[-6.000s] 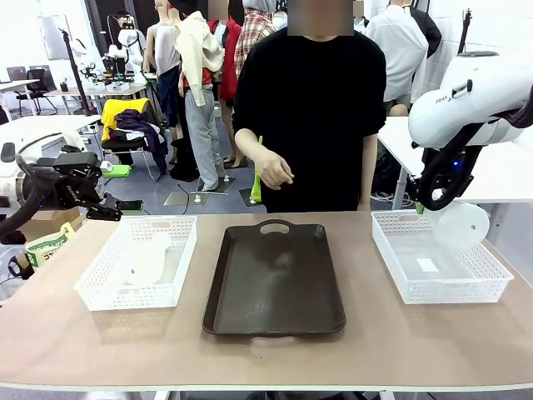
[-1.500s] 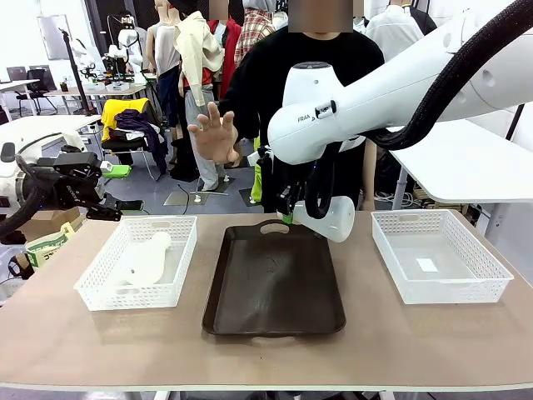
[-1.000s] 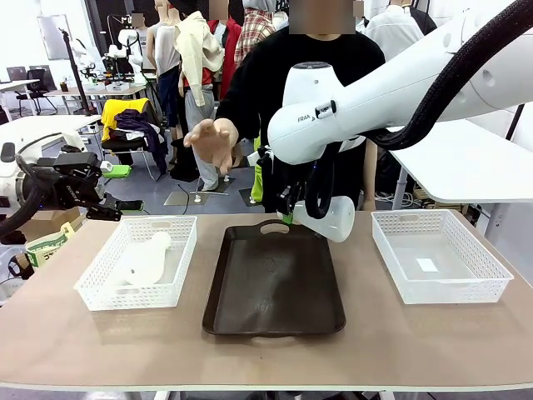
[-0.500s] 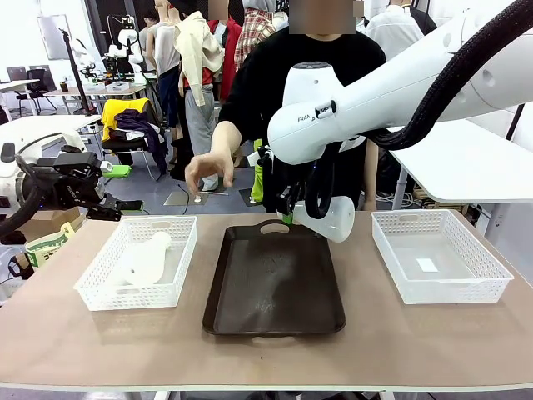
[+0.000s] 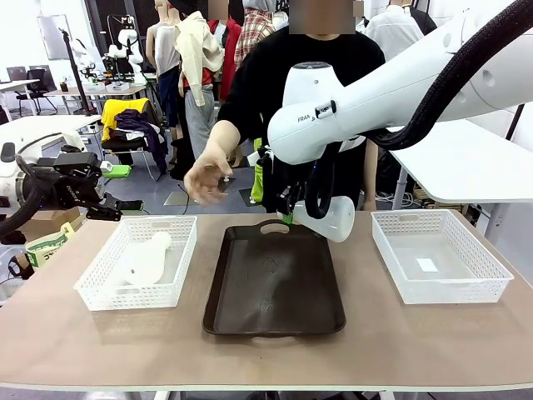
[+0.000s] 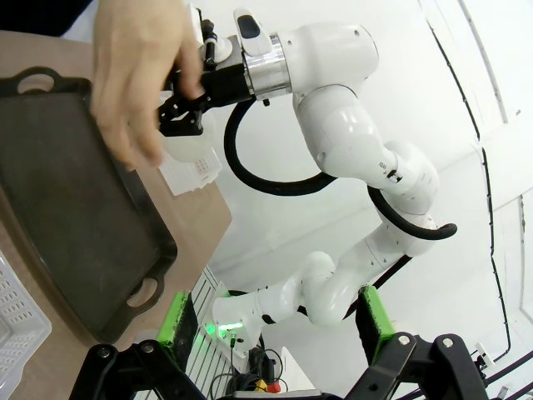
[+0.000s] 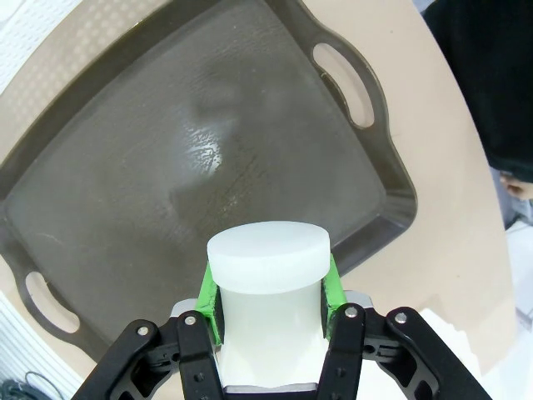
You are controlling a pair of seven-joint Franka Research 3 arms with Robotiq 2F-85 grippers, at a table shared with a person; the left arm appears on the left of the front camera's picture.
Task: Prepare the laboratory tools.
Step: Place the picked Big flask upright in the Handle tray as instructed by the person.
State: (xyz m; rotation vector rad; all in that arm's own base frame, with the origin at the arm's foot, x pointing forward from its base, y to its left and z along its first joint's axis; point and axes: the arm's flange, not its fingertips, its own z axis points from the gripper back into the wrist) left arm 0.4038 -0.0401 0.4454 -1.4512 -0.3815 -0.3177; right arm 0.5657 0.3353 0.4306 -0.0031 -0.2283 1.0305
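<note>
My right pincer [image 7: 268,287] is clenched on one of the two flasks [image 7: 268,250], green pads pressed against either side of its pale body. It hangs in the air with the dark brown tray [image 7: 150,167] spread directly beneath it. From across the bench [image 5: 275,358] the flask looks tilted, its wide base pointing away from my wrist, over the tray's far corner near the handle. I see no contact between flask and tray, so I judge this one lifted and carried over but not yet set down.

My left pincer [image 5: 125,187] is released, fingers spread wide with nothing between them. It sits off the bench edge, just behind the white mesh basket [image 5: 92,287] on its side. The second flask [image 5: 146,258] lies on its side in that basket, below and ahead of my left pincer, untouched.

The other white basket [image 5: 400,275], out beyond my right pincer on its own side, shows just a small pale patch on its floor. The person's hand [image 5: 204,179] hovers between my two pincers, raised above the bench and apart from both flasks.

As I read it, the job is under halfway. One flask waits to be lowered onto the tray and let go. The other has to be picked out of its basket and brought across to join it.
</note>
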